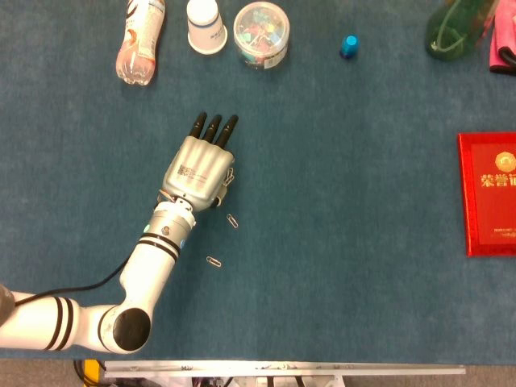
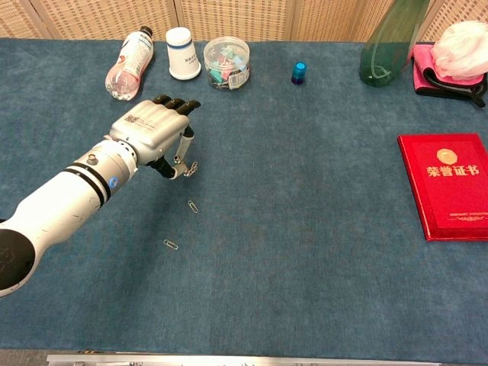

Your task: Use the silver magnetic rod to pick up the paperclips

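My left hand [image 1: 200, 167] [image 2: 151, 131] hovers over the blue table and pinches a small silver magnetic rod [image 2: 183, 147] between its thumb and finger. Two paperclips cling to the rod at the fingertips, just off the cloth. In the head view the hand hides most of the rod; only a bit of the clips [image 1: 228, 176] shows at the hand's right edge. Two loose paperclips lie on the table below the hand: the nearer clip [image 1: 233, 221] [image 2: 193, 206] and the farther clip [image 1: 214, 261] [image 2: 171, 245]. My right hand is out of both views.
At the back stand a fallen plastic bottle [image 2: 130, 62], a white cup [image 2: 182, 53], a clear tub of coloured clips [image 2: 226, 62] and a small blue cap [image 2: 298, 72]. A green bottle [image 2: 389, 42], a pink bag [image 2: 450, 65] and a red booklet [image 2: 446, 185] are at the right.
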`<state>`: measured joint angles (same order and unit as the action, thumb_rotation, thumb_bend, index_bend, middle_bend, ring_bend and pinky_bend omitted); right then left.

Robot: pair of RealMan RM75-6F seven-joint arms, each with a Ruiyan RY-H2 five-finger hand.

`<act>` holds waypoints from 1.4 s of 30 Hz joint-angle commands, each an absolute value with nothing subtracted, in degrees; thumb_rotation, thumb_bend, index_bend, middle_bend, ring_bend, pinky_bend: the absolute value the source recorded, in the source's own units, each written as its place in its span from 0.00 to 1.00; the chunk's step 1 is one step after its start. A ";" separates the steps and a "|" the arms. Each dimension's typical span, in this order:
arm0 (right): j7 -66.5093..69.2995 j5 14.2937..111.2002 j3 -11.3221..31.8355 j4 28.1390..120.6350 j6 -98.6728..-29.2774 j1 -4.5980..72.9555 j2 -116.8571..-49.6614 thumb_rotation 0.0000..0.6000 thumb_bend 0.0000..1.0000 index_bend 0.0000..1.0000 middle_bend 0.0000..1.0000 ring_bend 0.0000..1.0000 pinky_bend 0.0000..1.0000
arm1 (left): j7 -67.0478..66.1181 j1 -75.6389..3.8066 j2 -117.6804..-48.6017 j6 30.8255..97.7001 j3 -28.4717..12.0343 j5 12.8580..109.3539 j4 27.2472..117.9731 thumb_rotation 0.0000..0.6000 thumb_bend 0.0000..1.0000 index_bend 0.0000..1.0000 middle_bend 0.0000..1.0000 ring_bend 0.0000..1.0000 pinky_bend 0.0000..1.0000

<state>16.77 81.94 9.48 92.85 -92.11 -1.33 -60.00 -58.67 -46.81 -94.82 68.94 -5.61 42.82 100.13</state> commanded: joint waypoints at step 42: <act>16.08 81.71 9.27 92.51 -91.55 -1.20 -60.13 1.00 0.14 0.27 0.22 0.16 0.29 | -61.77 -43.08 -93.00 75.87 2.77 52.58 111.51 1.00 0.32 0.57 0.00 0.00 0.05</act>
